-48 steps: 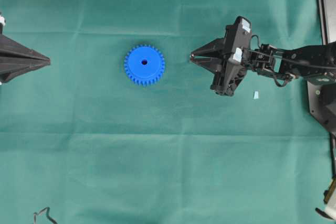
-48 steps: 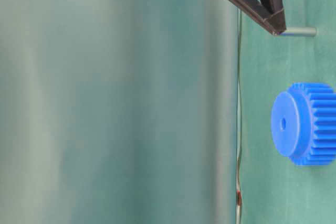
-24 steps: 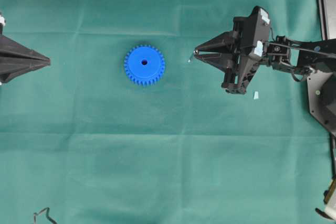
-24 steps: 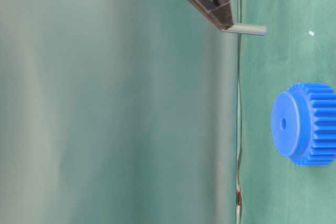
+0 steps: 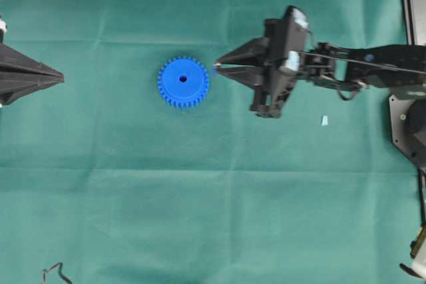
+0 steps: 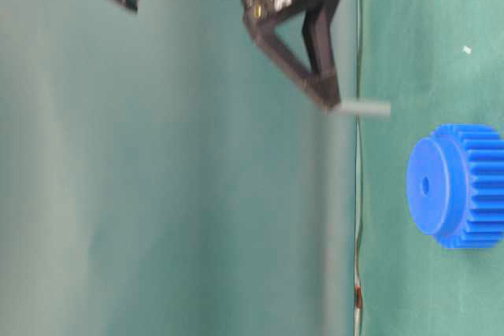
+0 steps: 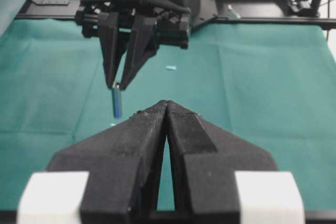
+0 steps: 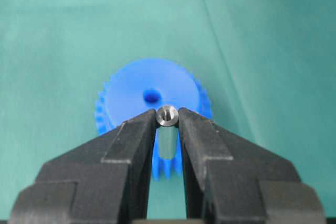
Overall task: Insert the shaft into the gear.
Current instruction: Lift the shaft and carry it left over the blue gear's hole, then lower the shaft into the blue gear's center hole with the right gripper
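The blue gear (image 5: 183,82) lies flat on the green cloth with its centre hole facing up; it is also in the table-level view (image 6: 457,186). My right gripper (image 5: 216,66) is shut on the shaft (image 8: 167,116), a short silver pin that hangs upright from the fingertips (image 6: 362,108). The pin sits above the cloth, just right of the gear's rim, and its shiny top end lies just short of the gear's (image 8: 131,93) hole in the right wrist view. My left gripper (image 5: 60,79) rests shut and empty at the far left, pointing at the gear.
A small pale-blue scrap (image 5: 325,120) lies on the cloth under the right arm. A tiny white fleck (image 6: 467,49) lies near where the pin was. Black frame parts (image 5: 409,4) run along the right edge. A cable end (image 5: 56,272) pokes in at bottom left.
The right gripper lifted the shaft off the cloth and carried it left, from well right of the gear to just beside its rim. The left gripper stayed still.
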You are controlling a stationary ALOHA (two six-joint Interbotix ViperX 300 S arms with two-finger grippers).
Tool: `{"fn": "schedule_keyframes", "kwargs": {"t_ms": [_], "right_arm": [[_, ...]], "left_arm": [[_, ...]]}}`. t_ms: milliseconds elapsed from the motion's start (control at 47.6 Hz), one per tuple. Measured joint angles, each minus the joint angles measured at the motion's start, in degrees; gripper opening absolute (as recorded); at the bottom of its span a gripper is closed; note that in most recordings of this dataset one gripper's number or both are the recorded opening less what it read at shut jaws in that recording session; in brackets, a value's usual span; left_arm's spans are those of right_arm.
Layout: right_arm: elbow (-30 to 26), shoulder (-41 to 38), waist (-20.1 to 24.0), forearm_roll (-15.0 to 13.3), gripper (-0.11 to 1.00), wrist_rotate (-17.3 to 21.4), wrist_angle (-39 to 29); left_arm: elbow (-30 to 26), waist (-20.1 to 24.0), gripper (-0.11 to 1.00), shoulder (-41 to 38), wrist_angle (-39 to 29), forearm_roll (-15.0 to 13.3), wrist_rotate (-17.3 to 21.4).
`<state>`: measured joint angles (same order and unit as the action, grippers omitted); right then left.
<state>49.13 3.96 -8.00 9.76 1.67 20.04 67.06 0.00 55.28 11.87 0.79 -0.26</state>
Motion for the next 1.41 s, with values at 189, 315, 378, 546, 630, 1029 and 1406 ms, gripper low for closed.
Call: {"fn": "schedule_keyframes", "kwargs": {"t_ms": [189, 315, 378, 546, 630, 1029, 1406], "right_arm": [[-5.27, -3.78, 0.35, -1.58, 0.17, 0.0, -0.7], [-7.38, -5.27, 0.44, -2.11, 0.17, 0.0, -0.88], [-8.26, -5.98, 0.44, -2.2, 0.17, 0.0, -0.88], [-9.14, -7.21, 0.44, -2.2, 0.17, 0.0, -0.79], [-9.32, -7.82, 0.44, -2.2, 0.17, 0.0, -0.62], [-9.58, -11.6, 0.35, -2.2, 0.17, 0.0, 1.49], [-9.58, -13.1, 0.35, -2.11, 0.17, 0.09, 2.29]], "left_arm": [[0.0, 0.0, 0.0, 0.0, 0.0, 0.0, 0.0], [0.0, 0.09, 0.0, -0.09, 0.0, 0.0, 0.0], [0.0, 0.09, 0.0, 0.0, 0.0, -0.09, 0.0], [0.0, 0.0, 0.0, 0.0, 0.0, -0.09, 0.0], [0.0, 0.0, 0.0, 0.0, 0.0, 0.0, 0.0], [0.0, 0.0, 0.0, 0.0, 0.09, 0.0, 0.0], [0.0, 0.09, 0.0, 0.0, 0.09, 0.0, 0.0]]}}
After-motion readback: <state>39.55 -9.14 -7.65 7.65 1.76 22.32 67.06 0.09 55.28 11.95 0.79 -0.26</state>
